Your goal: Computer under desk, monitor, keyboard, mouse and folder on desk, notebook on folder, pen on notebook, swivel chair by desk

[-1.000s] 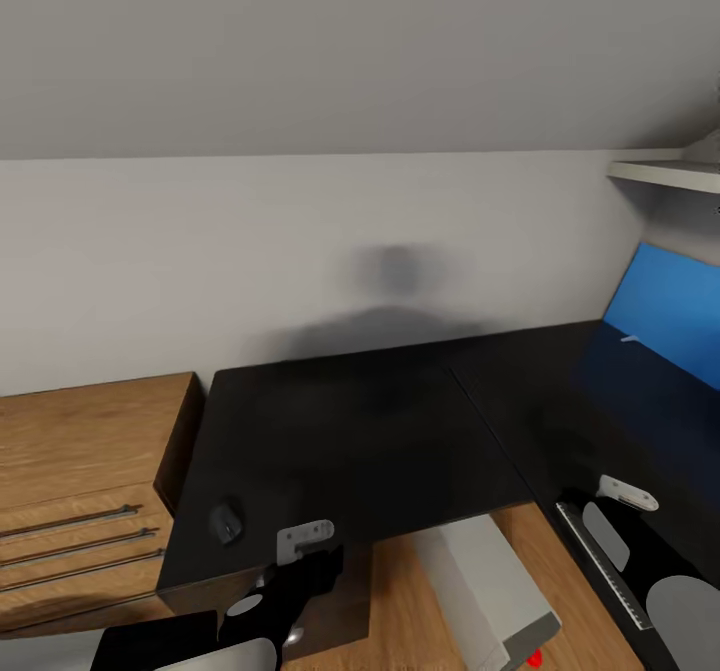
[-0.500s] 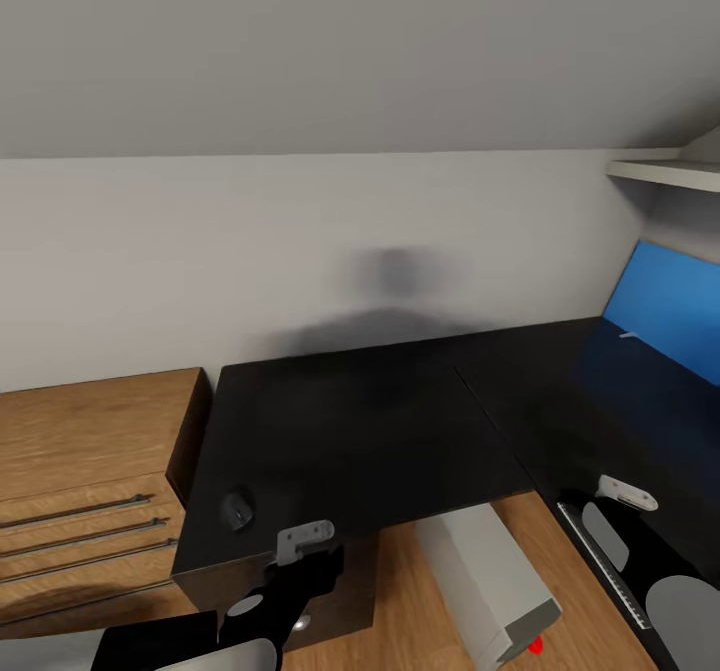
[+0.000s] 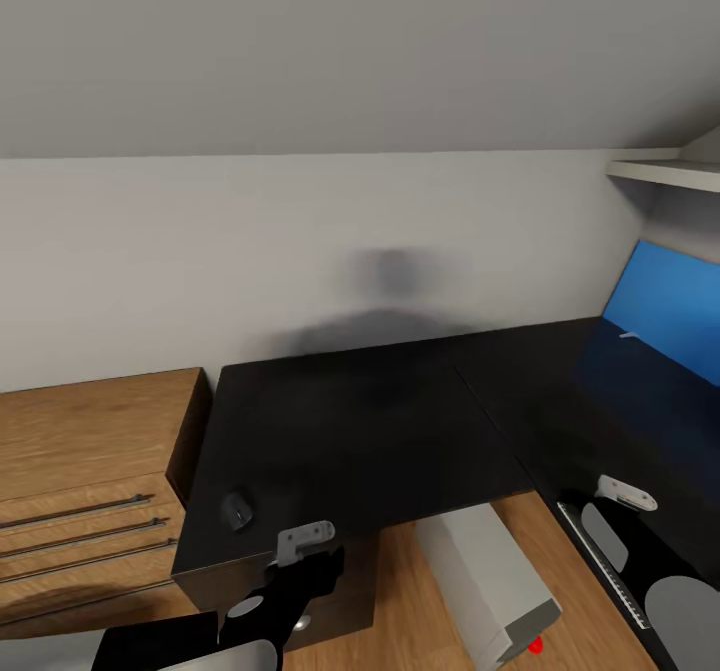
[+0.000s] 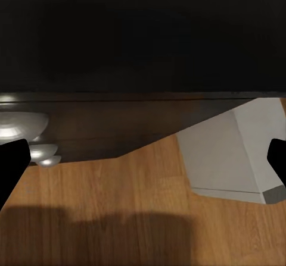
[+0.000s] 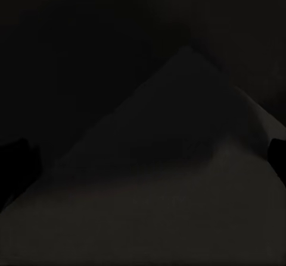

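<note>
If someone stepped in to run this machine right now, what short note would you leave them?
Left gripper: open, empty, low at the desk front.
Right gripper: state unclear.
Mouse lies on the desk near its left front corner.
Computer stands on the floor by the desk's inner corner.
A keyboard-like edge shows by the right arm.
Left: monitor, folder, notebook, pen, chair.

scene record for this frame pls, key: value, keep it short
desk: glossy black top, blue back panel at its right
mouse: on desk, near front-left corner
computer: grey tower on wood floor, partly under desk edge
dresser: light wood, left of desk
left hand: open, empty, facing the desk front
right hand: state unclear, its wrist view is dark
</note>
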